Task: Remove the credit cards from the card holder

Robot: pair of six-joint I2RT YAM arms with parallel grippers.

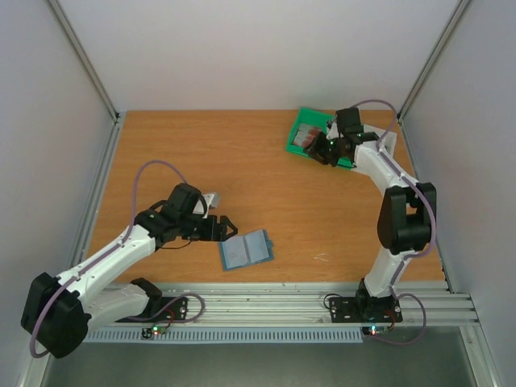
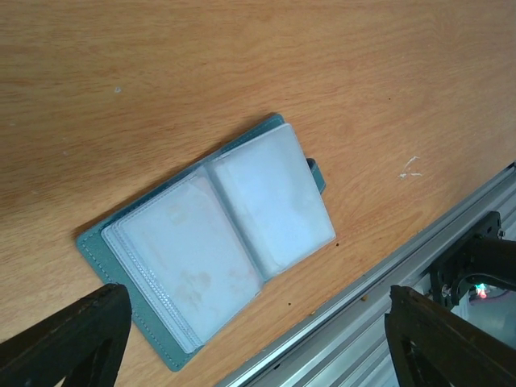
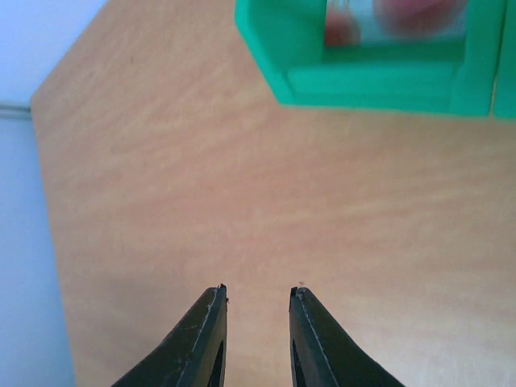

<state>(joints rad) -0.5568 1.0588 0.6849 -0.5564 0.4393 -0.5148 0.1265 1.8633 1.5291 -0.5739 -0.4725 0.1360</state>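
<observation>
The holder (image 1: 246, 251) lies open and flat on the bench (image 1: 242, 161), near the front rail (image 1: 322, 294) and just beside the left pincer (image 1: 228, 228). That pincer hangs over it with its 2 fingers spread wide and nothing between them. In the left wrist view the clear sleeves (image 2: 242, 234) look pale and empty, though I cannot tell whether a card hides in the lower layers.

The cards (image 1: 307, 138) sit in the green tray (image 1: 297, 129) at the far right of the bench, showing reddish with pale parts. The right pincer (image 1: 326, 151) is close to the tray, fingers a narrow gap apart and gripping nothing.

The task looks close to done, so most of the risk lies in needless contact:
- If the left pincer drops to probe the sleeves, the slick plastic may slide and drag the whole holder toward the rail, since nothing pins it down.
- A pinch on several sleeves at once could lift the holder instead of a card.
- A sideways move by the right arm could knock the light tray and spill the cards.
</observation>
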